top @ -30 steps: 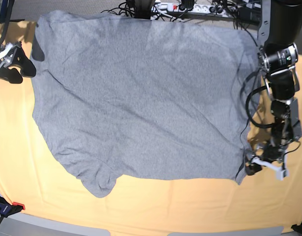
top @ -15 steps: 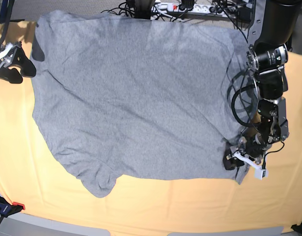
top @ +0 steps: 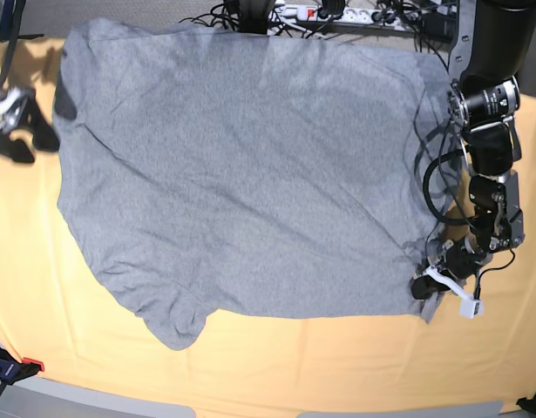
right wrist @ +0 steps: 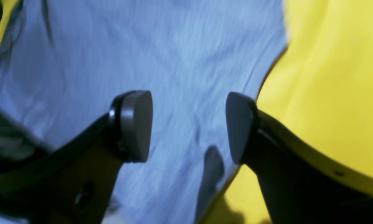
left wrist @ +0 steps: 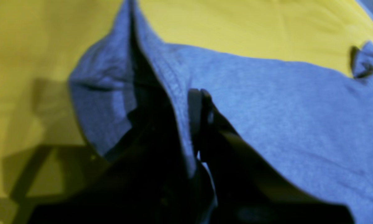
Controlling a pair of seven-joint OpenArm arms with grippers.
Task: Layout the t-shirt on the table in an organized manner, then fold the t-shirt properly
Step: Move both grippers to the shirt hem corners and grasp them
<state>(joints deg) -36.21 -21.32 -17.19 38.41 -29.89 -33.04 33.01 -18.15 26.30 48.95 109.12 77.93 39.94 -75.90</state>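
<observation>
The grey t-shirt [top: 241, 174] lies spread nearly flat on the yellow-orange table [top: 320, 361], plain side up, with one sleeve [top: 176, 322] bunched at the near left. My left gripper [top: 422, 286] is at the shirt's near right corner. In the left wrist view the left gripper [left wrist: 183, 104] is shut on a raised fold of the t-shirt [left wrist: 283, 102] along its hem. My right gripper [top: 15, 122] hovers at the shirt's far left edge. In the right wrist view the right gripper [right wrist: 188, 126] is open above the t-shirt [right wrist: 161, 46], with nothing between its pads.
A power strip and tangled cables [top: 337, 13] run along the table's back edge. A red-tipped clamp [top: 15, 367] sits at the near left corner. Bare table cloth [right wrist: 329, 77] borders the shirt on the left, right and front.
The left gripper slid inward onto the shirt's near right corner and closed on the hem, lifting a small fold. The right gripper shifted slightly at the far left, still open.
</observation>
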